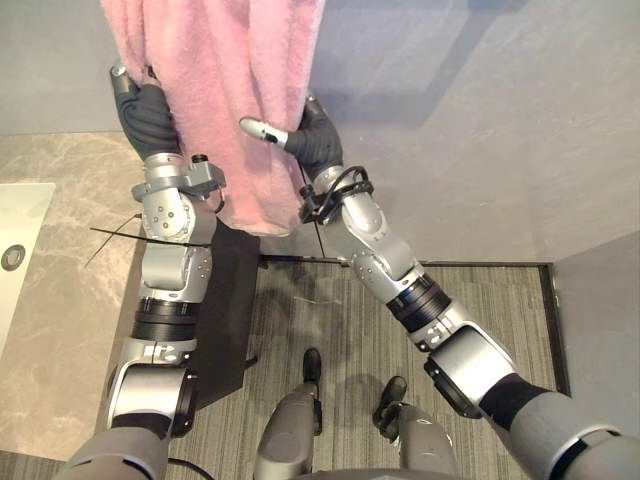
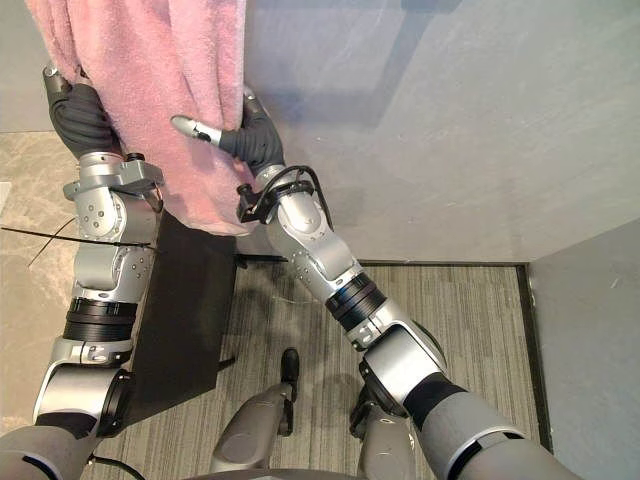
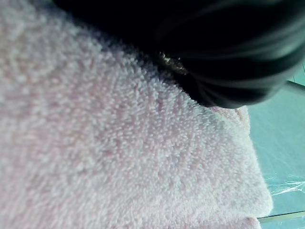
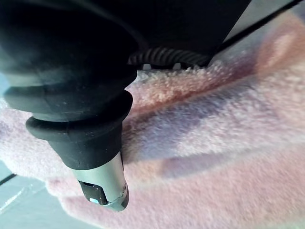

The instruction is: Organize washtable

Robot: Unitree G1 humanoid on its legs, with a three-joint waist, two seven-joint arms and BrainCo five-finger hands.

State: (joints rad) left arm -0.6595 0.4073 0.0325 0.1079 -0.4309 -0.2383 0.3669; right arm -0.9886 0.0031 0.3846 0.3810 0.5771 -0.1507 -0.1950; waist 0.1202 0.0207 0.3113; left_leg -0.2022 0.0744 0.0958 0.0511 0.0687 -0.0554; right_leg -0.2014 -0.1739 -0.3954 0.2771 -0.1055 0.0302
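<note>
In the upper left of the frame, the pink towel hangs with its long axis running straight down the picture. Its top runs out past the upper edge, and its lower hem ends just above the elbows, in front of the grey wall. You have one hand on each side edge, so the towel lies between them rather than off to one side.

Your right hand sits at the towel's right edge, about halfway down the part you can see. Its thumb lies across the front of the pile and the rest of the hand is tucked behind the edge, which I read as a hand still closing on the cloth. Its own wrist view shows the same thing, with the silver-tipped thumb pressed against the pink nap.

Your left hand is at the left edge, a little higher in the frame. Its dark cover is against the cloth, but I cannot tell how that hand is set.

Both hands touch the towel, so neither is the nearer one. What the next move turns on is the height offset between them. The marble surface and its sink lie down and to the left, well apart from the hem. Level the two hands before you shift the cloth sideways, or it will likely skew.
</note>
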